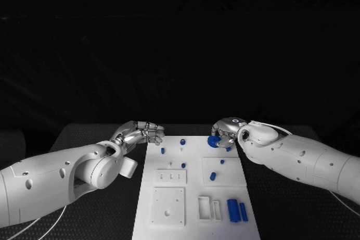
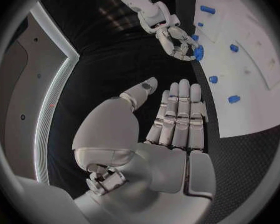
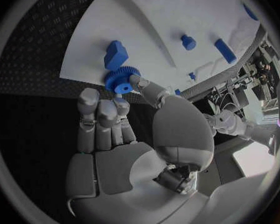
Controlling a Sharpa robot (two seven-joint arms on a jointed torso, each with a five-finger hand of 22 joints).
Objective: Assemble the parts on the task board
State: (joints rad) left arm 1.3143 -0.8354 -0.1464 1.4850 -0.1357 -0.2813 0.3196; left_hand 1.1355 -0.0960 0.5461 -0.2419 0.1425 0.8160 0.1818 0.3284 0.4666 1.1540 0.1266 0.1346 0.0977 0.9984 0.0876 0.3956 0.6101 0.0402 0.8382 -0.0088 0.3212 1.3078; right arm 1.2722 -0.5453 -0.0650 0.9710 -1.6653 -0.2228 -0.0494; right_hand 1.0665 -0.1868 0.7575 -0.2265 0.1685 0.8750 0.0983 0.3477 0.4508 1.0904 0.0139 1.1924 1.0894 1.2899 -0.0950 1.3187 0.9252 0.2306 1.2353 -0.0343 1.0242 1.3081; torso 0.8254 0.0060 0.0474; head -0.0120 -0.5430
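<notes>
A: Right hand (image 3: 124,134) status?
B: Pinches blue gear (image 3: 120,79) at task board (image 1: 196,219) far right corner.
A: Left hand (image 2: 171,129)?
B: Fingers extended together, holding nothing, left of board's far edge.

Parts (image 1: 212,176) lie scattered on the task board (image 1: 150,227).

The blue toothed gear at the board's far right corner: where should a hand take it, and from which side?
Grip the blue toothed gear by its toothed rim, coming from the white board's far edge. It is held tilted up beside a blue block, so the rim facing the right hand is freest; its fingertips already touch there.
</notes>
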